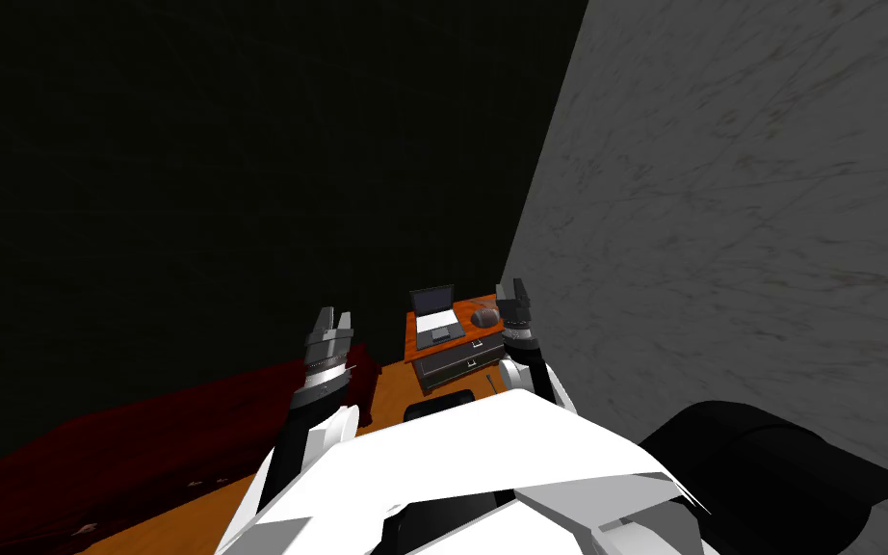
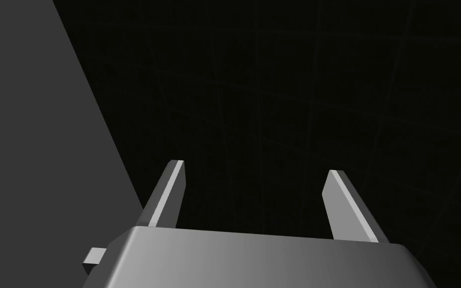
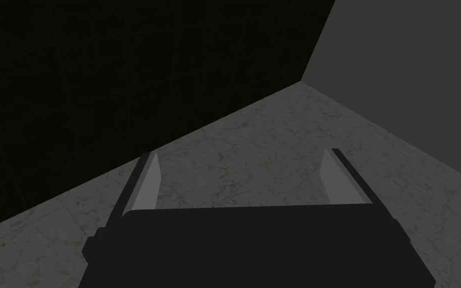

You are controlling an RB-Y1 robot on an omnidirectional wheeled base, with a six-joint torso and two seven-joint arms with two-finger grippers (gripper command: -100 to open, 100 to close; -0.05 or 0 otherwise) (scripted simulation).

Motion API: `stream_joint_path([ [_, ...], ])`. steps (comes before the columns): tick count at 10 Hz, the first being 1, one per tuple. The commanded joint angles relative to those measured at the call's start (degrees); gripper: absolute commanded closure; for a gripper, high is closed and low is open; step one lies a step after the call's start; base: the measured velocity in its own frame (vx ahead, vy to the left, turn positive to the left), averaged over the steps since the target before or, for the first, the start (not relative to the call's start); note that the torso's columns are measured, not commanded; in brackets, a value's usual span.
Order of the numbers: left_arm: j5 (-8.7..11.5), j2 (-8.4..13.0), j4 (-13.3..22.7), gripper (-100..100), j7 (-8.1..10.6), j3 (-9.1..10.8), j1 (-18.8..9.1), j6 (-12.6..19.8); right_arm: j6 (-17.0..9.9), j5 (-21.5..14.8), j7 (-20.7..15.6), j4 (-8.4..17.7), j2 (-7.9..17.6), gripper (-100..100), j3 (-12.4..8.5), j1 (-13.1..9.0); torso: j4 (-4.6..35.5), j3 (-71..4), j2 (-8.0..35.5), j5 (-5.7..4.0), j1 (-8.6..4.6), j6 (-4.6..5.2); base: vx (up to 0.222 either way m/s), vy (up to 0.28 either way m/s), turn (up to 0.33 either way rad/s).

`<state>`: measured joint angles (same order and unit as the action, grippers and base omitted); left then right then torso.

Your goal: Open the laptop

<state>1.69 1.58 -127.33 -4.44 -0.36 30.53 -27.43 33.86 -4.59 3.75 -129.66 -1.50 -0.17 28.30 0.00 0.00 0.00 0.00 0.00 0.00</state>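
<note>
Laptop point(image 1: 434, 318) open, screen toward robot, hinge crosswise, orange desk point(image 1: 411, 330), left claw point(image 1: 333, 316) wide, right claw point(image 1: 511, 289) wide

Laptop point(image 1: 435, 318) is flanked at 3 o'clock by dark round obj. point(image 1: 483, 316), then marbled wall point(image 1: 721, 241); 9 o'clock is left free.

The wall point(image 1: 741, 241) at my two o'clock looks like grey veined stone, matt and faintly mottled. At twelve o'clock the worktop point(image 1: 412, 337) is smooth, orange and wood-toned, over dark matt drawers point(image 1: 457, 361). The laptop point(image 1: 434, 323) has a pale matt deck. The left tool point(image 2: 256, 167) has smooth grey fingers point(image 2: 167, 195), and its body has a soft sheen.
</note>
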Motion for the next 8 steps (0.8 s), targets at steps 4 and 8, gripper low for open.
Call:
stream_joint_path([
  [4,0.0,0.0,-0.01,0,0.0,0.0,0.0,0.0,0.0,0.0,0.0,-0.01,0.0,0,0.0,0.0,14.24,-28.5,14.22,0.0,0.0,0.0,0.0,0.0,0.0],
  [8,0.0,0.0,-0.02,0,0.0,0.0,0.0,-0.01,0.01,0.0,0.0,-0.02,0.0,0,0.0,0.0,31.14,-62.27,31.16,0.0,0.0,0.0,0.0,0.0,0.0],
])
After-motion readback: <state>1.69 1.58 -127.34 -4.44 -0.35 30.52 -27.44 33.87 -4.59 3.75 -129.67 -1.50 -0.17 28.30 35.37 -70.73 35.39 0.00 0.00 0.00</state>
